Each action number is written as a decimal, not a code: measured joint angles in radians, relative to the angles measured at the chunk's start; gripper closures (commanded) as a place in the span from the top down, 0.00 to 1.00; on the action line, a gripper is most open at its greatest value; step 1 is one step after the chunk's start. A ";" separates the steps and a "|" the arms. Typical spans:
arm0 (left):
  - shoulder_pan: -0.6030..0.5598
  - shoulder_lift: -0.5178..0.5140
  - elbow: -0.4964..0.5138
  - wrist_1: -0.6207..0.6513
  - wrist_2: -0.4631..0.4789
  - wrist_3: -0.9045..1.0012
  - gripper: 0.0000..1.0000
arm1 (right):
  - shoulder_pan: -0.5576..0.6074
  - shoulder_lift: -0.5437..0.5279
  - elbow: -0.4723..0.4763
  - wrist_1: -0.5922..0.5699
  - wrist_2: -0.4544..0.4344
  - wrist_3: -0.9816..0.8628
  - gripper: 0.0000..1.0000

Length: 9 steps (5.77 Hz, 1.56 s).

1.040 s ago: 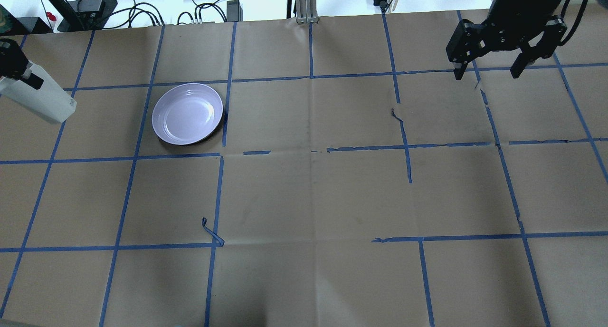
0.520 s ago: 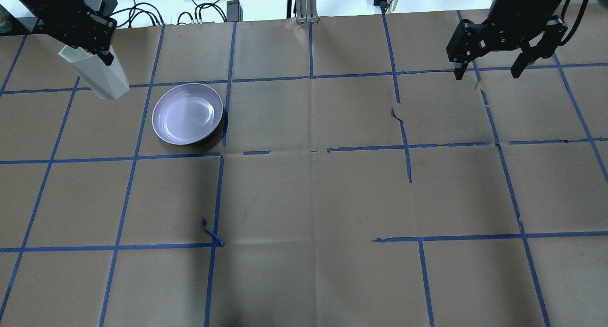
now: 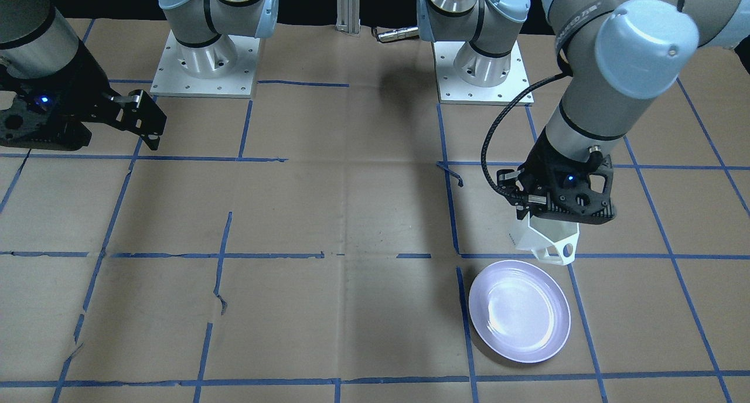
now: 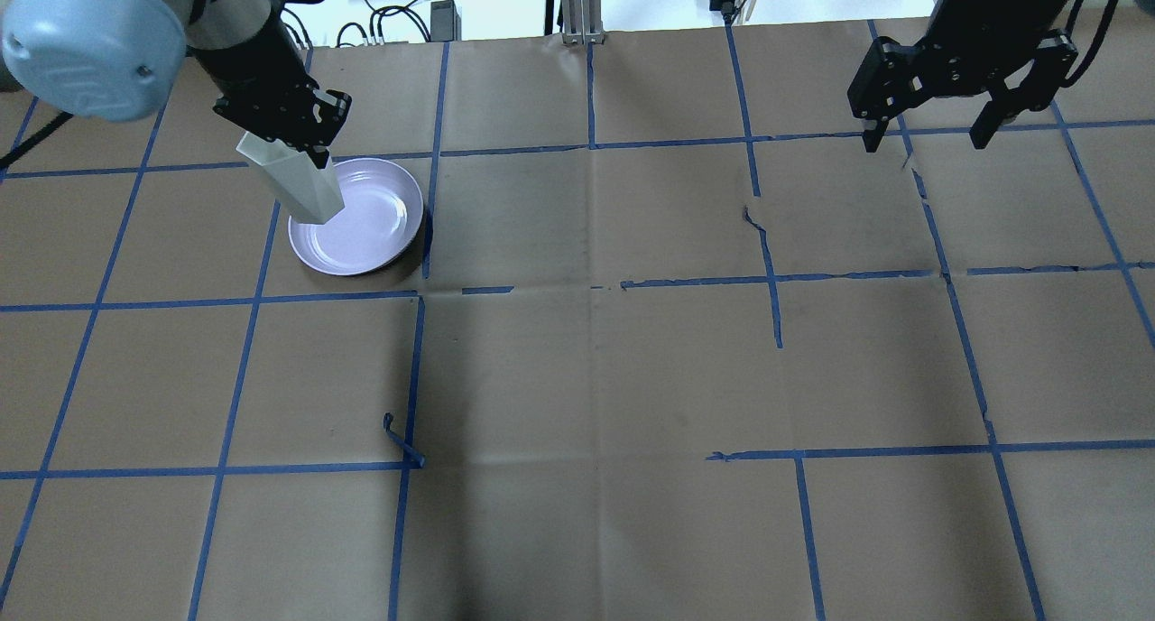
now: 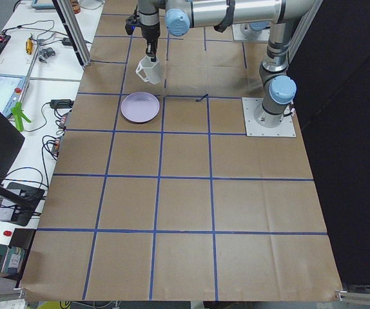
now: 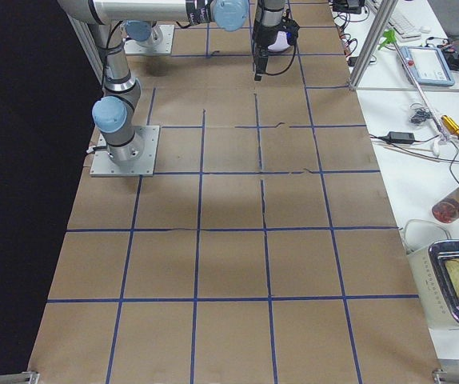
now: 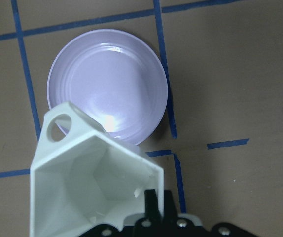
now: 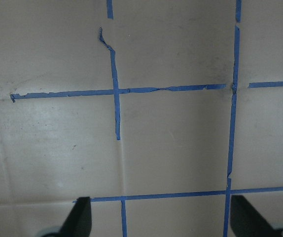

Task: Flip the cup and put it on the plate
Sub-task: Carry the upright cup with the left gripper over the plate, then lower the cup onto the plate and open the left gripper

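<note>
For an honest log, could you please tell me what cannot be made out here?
- Base of the cup: left wrist view, behind its own walls.
- Outer finger of the left end effector: left wrist view, behind the cup wall and bottom edge.
- Part of the plate rim: overhead view, behind the cup.
- Body of the right end effector: front-facing view, cut by the left edge.

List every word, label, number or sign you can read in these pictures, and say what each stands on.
Grey lettering on the left arm: partly hidden and blurred, not readable.
Tablet screen on the side bench: too small to read.
The cup and the plate: no lettering shows.
No text in these pictures reads clearly.
</note>
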 measured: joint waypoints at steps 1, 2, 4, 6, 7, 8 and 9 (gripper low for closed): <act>0.003 -0.012 -0.094 0.163 0.000 0.050 0.00 | 0.000 0.000 0.000 0.000 0.000 0.000 1.00; 0.017 -0.049 -0.151 0.298 0.001 0.095 0.00 | 0.000 0.000 0.000 0.000 0.000 0.000 1.00; 0.073 -0.128 -0.182 0.409 -0.004 0.153 0.00 | 0.000 0.000 0.000 0.000 0.000 0.000 1.00; 0.084 -0.158 -0.183 0.428 -0.005 0.152 0.11 | 0.000 0.000 0.000 0.000 0.000 0.000 1.00; 0.082 -0.165 -0.183 0.430 -0.007 0.146 0.42 | 0.000 0.000 0.000 0.000 0.000 0.000 1.00; 0.081 -0.173 -0.182 0.431 -0.010 0.126 0.75 | 0.000 0.000 0.000 0.000 0.000 0.000 1.00; 0.080 -0.181 -0.182 0.444 -0.013 0.105 0.98 | 0.000 0.000 0.000 0.000 0.000 0.000 1.00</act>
